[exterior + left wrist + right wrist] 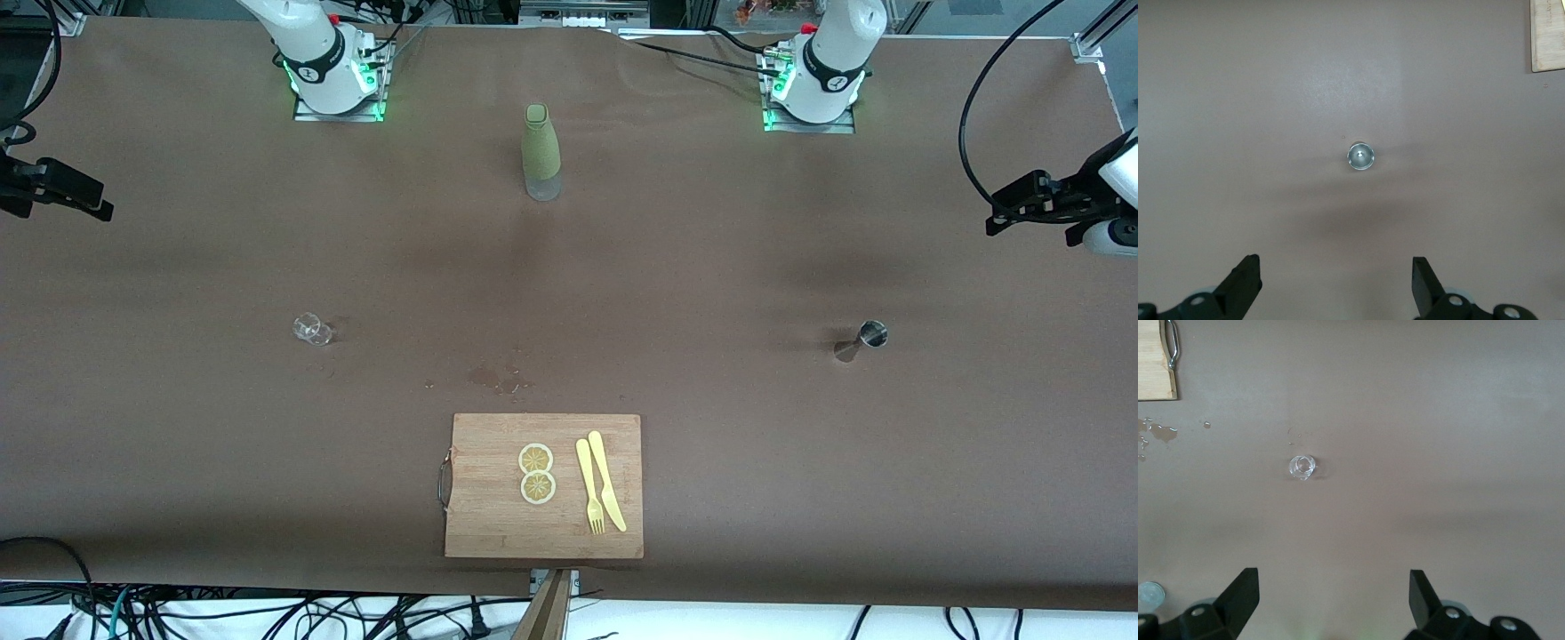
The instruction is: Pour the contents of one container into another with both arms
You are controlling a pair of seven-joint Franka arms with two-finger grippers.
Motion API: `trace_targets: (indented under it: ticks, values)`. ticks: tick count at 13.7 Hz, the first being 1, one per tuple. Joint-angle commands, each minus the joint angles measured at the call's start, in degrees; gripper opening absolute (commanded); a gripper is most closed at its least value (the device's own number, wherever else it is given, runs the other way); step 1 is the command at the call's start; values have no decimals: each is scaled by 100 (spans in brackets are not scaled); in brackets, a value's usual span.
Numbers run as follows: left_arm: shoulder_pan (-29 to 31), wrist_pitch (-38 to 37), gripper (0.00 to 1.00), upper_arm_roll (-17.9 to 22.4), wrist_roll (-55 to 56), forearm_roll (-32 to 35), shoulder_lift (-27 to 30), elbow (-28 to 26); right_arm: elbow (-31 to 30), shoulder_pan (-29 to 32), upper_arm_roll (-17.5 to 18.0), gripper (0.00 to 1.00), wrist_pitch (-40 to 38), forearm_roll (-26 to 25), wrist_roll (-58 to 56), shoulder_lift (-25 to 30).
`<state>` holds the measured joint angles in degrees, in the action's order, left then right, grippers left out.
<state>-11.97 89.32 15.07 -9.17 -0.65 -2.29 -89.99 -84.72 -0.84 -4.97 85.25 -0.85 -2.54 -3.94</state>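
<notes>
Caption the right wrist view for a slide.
Open right gripper high over the clear glass cup standing on the brown table.

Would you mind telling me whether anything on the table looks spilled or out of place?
Yes: a small wet patch marks the table cover just farther from the camera than the cutting board, with stray droplets around it. It looks like spilled liquid. The glass cup and jigger stand upright.

no readable text, labels, or numbers anywhere
</notes>
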Motion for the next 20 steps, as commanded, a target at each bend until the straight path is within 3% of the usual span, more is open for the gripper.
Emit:
trace_targets:
  ticks: [1, 8, 14, 20]
  values:
    - [36, 50, 100, -30, 64, 3, 27, -36, 34, 48, 22, 100, 18, 59, -36, -1]
    - [536, 516, 100, -30, -891, -23, -350, -141, 34, 66, -4, 100, 10, 41, -36, -1]
    - [1432, 683, 100, -30, -3131, -1102, -1000, -45, 26, 66, -13, 100, 1, -283, -10, -97]
    - [2303, 780, 100, -4, -6495, -2858, -2449, 298, -53, 66, -4, 100, -183, -187, -1, -405]
